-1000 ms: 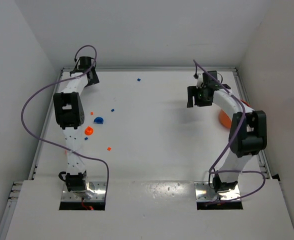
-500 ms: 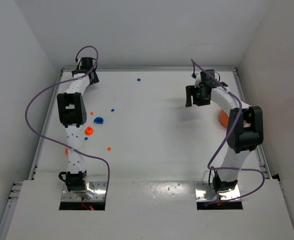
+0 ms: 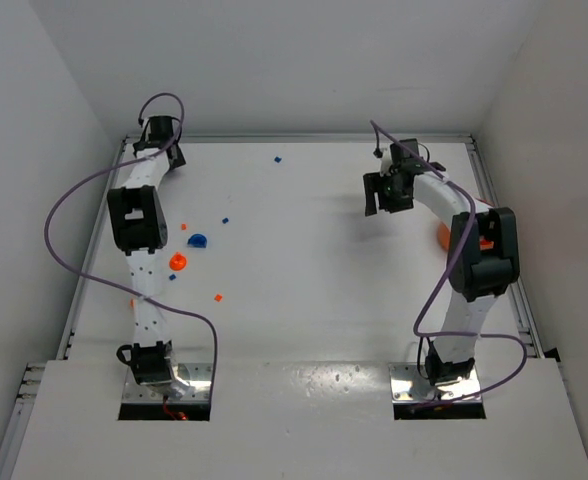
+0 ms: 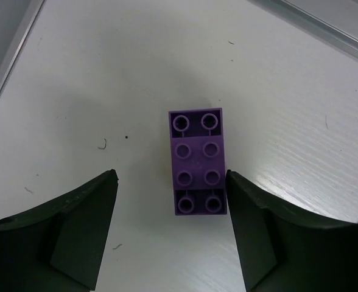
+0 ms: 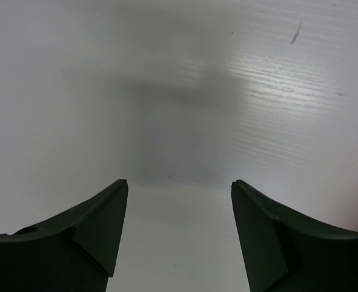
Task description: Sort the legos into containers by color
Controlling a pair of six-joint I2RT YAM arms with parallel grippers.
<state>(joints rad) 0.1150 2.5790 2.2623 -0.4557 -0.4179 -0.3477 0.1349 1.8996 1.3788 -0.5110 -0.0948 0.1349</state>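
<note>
Over the purple lego [image 4: 197,161], my left pincer [image 4: 171,176] has just arrived, open astride it, seemingly ready to grasp.

A scuffed white table [image 3: 324,260], edged by a metal rail [image 4: 325,27], stands between white walls [image 3: 304,60].

Left arm [image 3: 137,215] and right arm [image 3: 484,250] look alike — white links with boxy black joint housings. A purple cable [image 3: 47,235] loops off each, the left one bulging toward nine o'clock. The fingers [image 4: 75,225] are dark, matte wedges.
</note>
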